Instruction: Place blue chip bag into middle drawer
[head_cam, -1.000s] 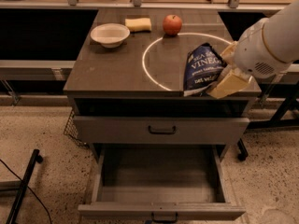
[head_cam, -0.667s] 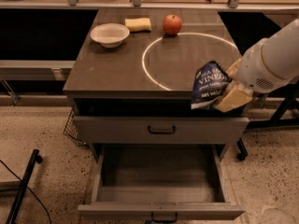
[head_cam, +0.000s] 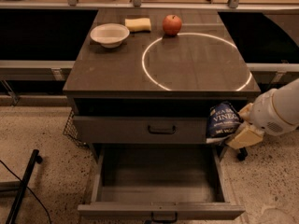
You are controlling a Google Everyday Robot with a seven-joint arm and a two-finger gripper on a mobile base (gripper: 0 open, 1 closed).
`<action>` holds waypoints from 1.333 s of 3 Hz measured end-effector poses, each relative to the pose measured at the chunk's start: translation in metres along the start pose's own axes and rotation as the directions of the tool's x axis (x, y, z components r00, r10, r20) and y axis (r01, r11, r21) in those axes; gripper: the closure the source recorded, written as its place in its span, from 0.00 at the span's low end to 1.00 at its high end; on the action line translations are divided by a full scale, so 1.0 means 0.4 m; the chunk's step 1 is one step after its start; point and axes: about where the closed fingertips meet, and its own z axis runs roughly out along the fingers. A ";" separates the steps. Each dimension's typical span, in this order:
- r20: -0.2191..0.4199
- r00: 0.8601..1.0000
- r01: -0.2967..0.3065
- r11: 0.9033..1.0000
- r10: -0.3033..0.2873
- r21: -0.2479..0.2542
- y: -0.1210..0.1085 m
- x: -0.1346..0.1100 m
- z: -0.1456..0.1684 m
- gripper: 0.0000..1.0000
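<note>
The fingers (head_cam: 245,136) are clamped on the blue chip bag (head_cam: 223,119). The gripper (head_cam: 236,125) is at the cabinet's right side, lower than 0.7 s earlier. The bag has left tabletop level and now hangs before the right end of the closed drawer front (head_cam: 140,129), above the open middle drawer (head_cam: 159,171). The bowl (head_cam: 110,34) and apple (head_cam: 172,24) are unmoved.

Noted blue chip bag (head_cam: 223,120): crinkly foil, glossy navy, white print. Gripper (head_cam: 239,126), above the middle drawer's (head_cam: 159,174) right wall, clamped the bag; fingers (head_cam: 245,136) smooth matt beige plastic. Drawer was matt grey wood, handle (head_cam: 163,216) black. Apple (head_cam: 172,24) glossy; bowl (head_cam: 110,34) matt white; floor (head_cam: 42,129) rough, speckled.
</note>
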 end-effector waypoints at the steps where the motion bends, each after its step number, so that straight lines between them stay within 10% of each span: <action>1: 0.010 1.000 0.011 1.000 -0.011 -0.006 0.006 0.007 0.000 1.00; 4: 0.165 0.975 0.153 0.988 -0.151 0.004 0.079 0.127 0.131 1.00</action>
